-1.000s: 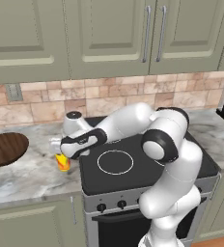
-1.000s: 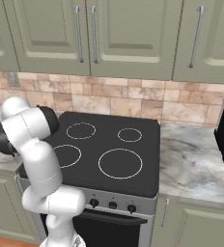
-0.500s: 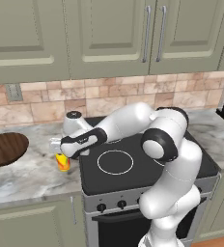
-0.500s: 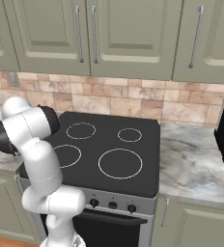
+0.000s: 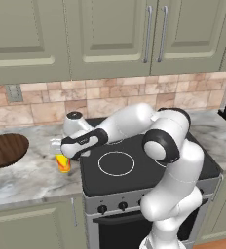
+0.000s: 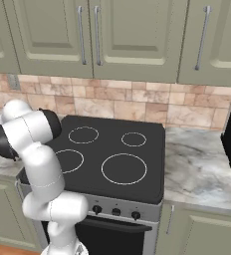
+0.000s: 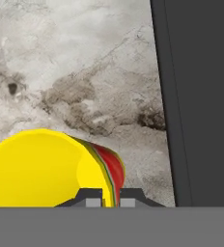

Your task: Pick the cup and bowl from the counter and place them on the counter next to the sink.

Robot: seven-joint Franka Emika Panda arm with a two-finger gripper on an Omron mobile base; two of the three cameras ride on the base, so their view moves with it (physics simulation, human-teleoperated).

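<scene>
gripper (image 7: 110,197) pinching the cup (image 5: 63,163) rim on the counter (image 5: 32,177); next likely a lift, then carrying toward the sink.

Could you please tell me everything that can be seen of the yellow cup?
The cup is a small yellow cylinder with a red-orange mark on its side and looks glossy, like plastic. It stands upright on the marbled counter, just left of the black stove top and well right of the wooden bowl. The gripper pinches its rim wall, one fingertip inside the mouth and one outside.
</scene>
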